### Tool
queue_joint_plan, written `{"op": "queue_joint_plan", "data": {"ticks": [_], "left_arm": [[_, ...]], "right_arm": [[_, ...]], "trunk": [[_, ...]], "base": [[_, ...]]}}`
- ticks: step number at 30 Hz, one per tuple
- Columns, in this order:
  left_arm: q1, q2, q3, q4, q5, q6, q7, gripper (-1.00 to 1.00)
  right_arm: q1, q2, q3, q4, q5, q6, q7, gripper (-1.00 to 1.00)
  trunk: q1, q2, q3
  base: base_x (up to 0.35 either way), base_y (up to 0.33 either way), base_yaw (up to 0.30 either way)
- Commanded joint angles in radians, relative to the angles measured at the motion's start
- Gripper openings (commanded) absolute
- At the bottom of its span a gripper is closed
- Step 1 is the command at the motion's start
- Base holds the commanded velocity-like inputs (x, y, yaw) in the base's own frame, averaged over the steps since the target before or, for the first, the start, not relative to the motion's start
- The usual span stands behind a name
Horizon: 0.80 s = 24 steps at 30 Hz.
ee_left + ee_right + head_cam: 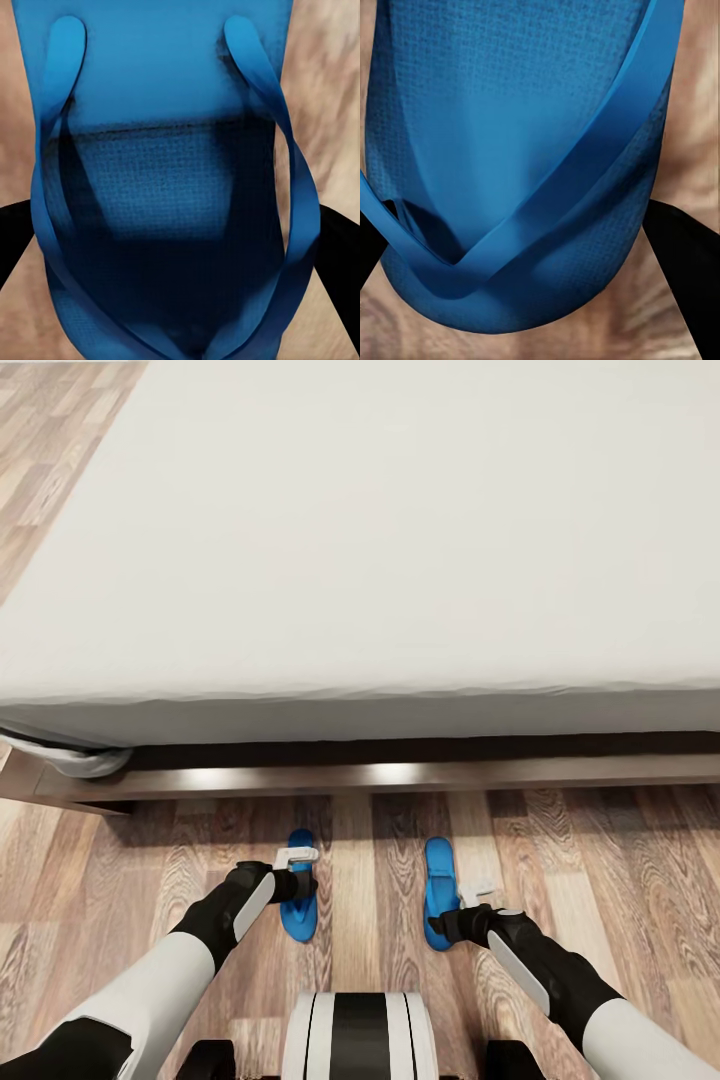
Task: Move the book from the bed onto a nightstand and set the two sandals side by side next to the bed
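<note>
Two bright blue sandals lie parallel on the wood floor in front of the bed point(360, 540), toes away from it, about a sandal's length apart. My left gripper point(300, 880) is shut across the left sandal point(298, 922). My right gripper point(455, 920) is shut on the toe end of the right sandal point(438, 865). In the left wrist view the sandal point(172, 165) sits between black fingers point(341, 262) that touch its edges. The right wrist view shows the other sandal point(510, 135) between fingers point(682, 262) pressed against its sides. The book and the nightstand are out of view.
The bed's dark wooden frame point(400, 775) runs across just beyond the sandals. A bunched white sheet corner point(80, 760) hangs at its left end. My base point(358, 1030) is close behind the sandals. Plank floor extends left and right.
</note>
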Motion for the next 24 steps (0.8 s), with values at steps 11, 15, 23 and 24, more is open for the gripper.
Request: {"op": "queue_joint_plan", "data": {"ticks": [11,15,23,24], "left_arm": [[0.0,0.001,-0.002,-0.001,0.003,0.004,0.001,-1.0],[0.0,0.001,-0.002,-0.001,0.003,0.003,0.001,-1.0],[0.0,0.0,-0.002,-0.001,0.003,0.003,0.001,-1.0],[0.0,0.0,-0.002,-0.001,0.003,0.003,0.001,-1.0]], "right_arm": [[-0.001,-0.001,0.003,-0.001,-0.002,0.003,0.0,-1.0],[-0.001,-0.003,0.003,-0.001,-0.002,0.003,0.0,-1.0],[-0.001,-0.002,0.003,-0.001,-0.002,0.003,0.0,-1.0],[-0.001,-0.002,0.003,-0.001,-0.002,0.003,0.0,-1.0]], "trunk": [[0.002,-0.001,-0.02],[0.003,-0.002,-0.024],[0.003,-0.002,-0.024],[0.003,-0.002,-0.024]], "base": [[0.0,0.0,0.0],[0.0,0.0,0.0],[0.0,0.0,0.0],[0.0,0.0,0.0]]}}
